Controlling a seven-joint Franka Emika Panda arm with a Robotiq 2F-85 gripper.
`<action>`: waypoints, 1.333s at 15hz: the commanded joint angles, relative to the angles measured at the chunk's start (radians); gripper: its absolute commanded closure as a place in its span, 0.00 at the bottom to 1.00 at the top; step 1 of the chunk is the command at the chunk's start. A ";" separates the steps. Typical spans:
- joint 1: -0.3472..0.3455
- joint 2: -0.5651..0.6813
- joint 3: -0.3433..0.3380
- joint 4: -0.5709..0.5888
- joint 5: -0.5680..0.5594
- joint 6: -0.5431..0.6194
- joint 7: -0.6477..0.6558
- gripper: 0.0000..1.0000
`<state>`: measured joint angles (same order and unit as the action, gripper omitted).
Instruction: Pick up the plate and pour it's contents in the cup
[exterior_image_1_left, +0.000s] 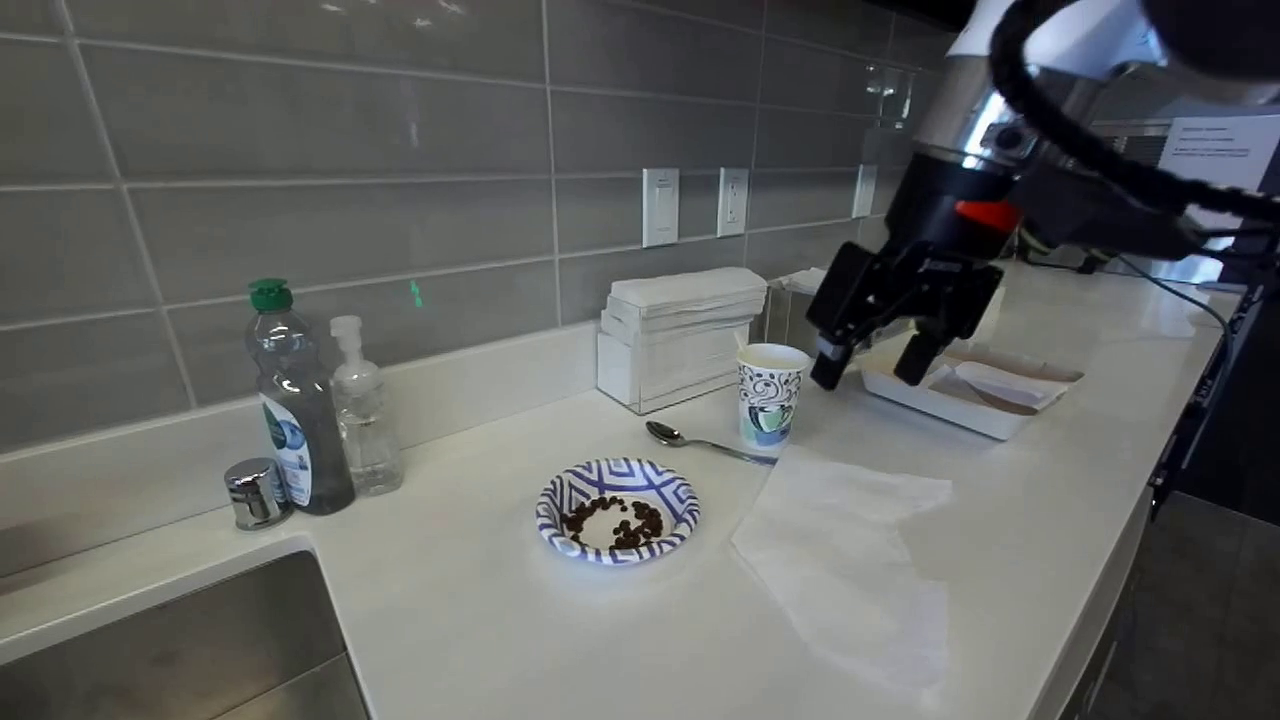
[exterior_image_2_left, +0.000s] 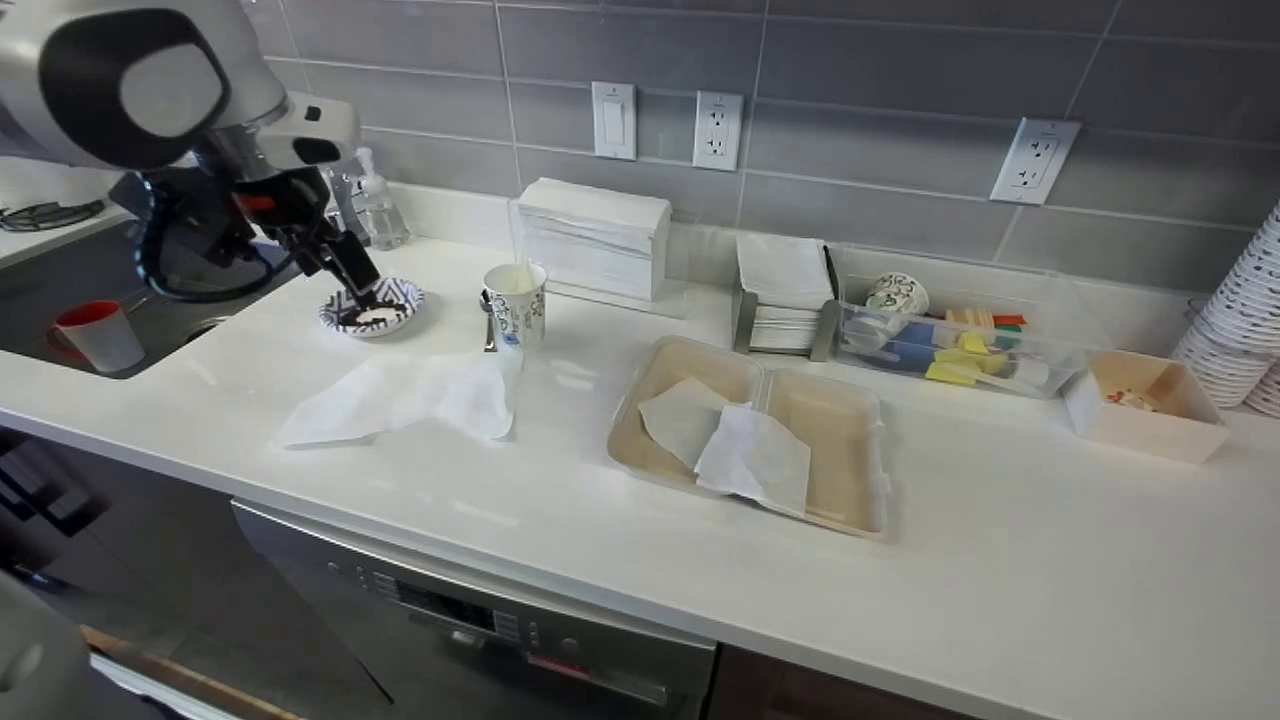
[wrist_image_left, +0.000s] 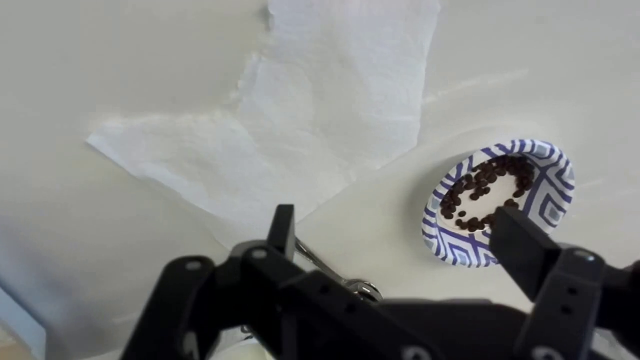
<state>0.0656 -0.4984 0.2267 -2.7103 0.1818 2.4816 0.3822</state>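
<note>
The pincer (wrist_image_left: 395, 220) hangs empty, two fingers (wrist_image_left: 525, 250) wide apart; one plate (wrist_image_left: 551, 197) holds dark bits (wrist_image_left: 521, 170), perhaps dozens.

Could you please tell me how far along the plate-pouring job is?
Nothing looks done yet: the plate sits on the counter with the brown bits in it. Nothing is in hand: the gripper hangs open above the counter. Left: gripping and lifting the plate, then tipping the brown bits into the upright cup.
</note>
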 joint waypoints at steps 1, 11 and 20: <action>0.009 0.255 -0.016 0.114 0.038 0.107 0.027 0.00; 0.078 0.626 -0.030 0.431 -0.045 0.110 0.157 0.00; 0.283 0.819 -0.111 0.660 -0.403 0.041 0.672 0.00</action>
<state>0.2904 0.2451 0.1371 -2.1404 -0.1583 2.5561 0.9644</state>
